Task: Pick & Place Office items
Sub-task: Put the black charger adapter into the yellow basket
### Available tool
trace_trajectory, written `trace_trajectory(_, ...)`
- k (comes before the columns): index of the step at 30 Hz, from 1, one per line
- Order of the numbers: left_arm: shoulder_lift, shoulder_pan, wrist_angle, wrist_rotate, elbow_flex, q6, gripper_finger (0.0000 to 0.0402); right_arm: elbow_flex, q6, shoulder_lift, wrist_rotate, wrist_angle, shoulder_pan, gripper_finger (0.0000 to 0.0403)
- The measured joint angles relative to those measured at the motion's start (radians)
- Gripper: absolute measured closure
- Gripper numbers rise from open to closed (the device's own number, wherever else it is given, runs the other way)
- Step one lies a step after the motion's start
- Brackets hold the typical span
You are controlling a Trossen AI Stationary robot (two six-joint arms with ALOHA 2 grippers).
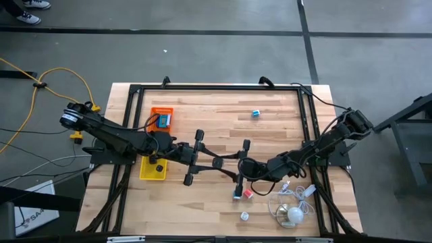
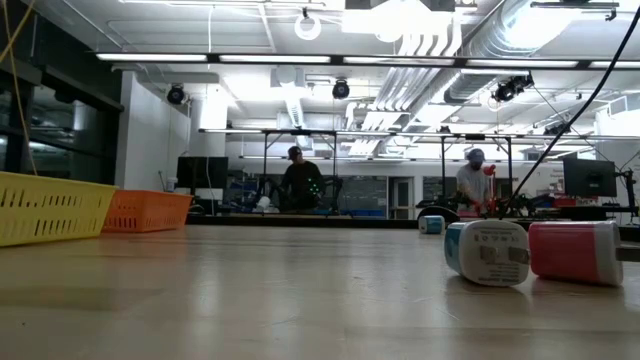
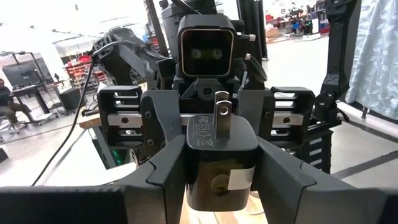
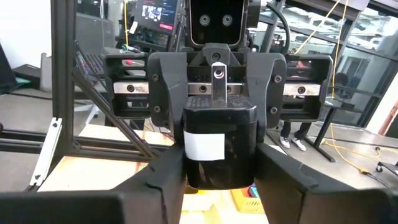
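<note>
A black plug adapter with metal prongs and a white label hangs in the air over the table's middle. My two grippers meet on it head-on. My left gripper comes from the table's left and is shut on it. My right gripper comes from the right, its fingers also against the adapter. Other office items lie on the table: a teal block, a pink block, a blue and white block and a white block. My left gripper pinches the adapter's two opposite side faces between its fingers. The fingers reach in level from the table's left. The adapter is lifted clear of the table, its prongs standing up. My right gripper has its two fingers against the adapter's side faces, with no gap showing. These fingers reach in level from the table's right. The labelled face looks toward this wrist, and the prong stands up.
An orange tray and a yellow tray with a small black piece lie at the left. A white cable bundle with a round piece lies at the near right. A black frame rims the table.
</note>
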Motion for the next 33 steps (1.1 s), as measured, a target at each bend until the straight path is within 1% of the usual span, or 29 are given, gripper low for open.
trace_trajectory(4, 0.0, 0.0, 0.0, 0.0, 0.0, -0.004, 0.0254, 0.0, 0.0, 0.0, -0.006, -0.002, 0.0, 0.0208)
trace_trajectory(9, 0.0, 0.0, 0.0, 0.0, 0.0, -0.006, 0.0254, 0.001, 0.001, 0.0, -0.005, -0.002, 0.0, 0.0184)
trace_trajectory(16, 0.002, -0.01, -0.009, -0.002, 0.0, -0.01, 0.0254, 0.002, 0.005, -0.001, 0.007, -0.032, 0.0, 0.0175)
trace_trajectory(20, 0.001, -0.021, -0.008, -0.012, 0.0, -0.006, 0.0254, 0.003, 0.061, -0.002, 0.023, -0.101, 0.0, 0.0175)
trace_trajectory(23, -0.002, -0.033, -0.017, -0.066, 0.0, -0.01, 0.0254, 0.003, 0.118, -0.002, 0.049, -0.169, 0.0, 0.0174)
trace_trajectory(26, -0.017, -0.051, -0.073, -0.139, 0.0, -0.013, 0.0254, 0.003, 0.195, -0.002, 0.05, -0.242, 0.0, 0.0174)
trace_trajectory(30, -0.06, -0.071, -0.191, -0.193, -0.001, -0.066, 0.0254, 0.003, 0.286, -0.002, 0.046, -0.342, 0.001, 0.0174)
trace_trajectory(33, -0.104, -0.086, -0.3, -0.22, 0.0, -0.128, 0.0254, 0.003, 0.326, -0.002, 0.046, -0.408, 0.001, 0.0174)
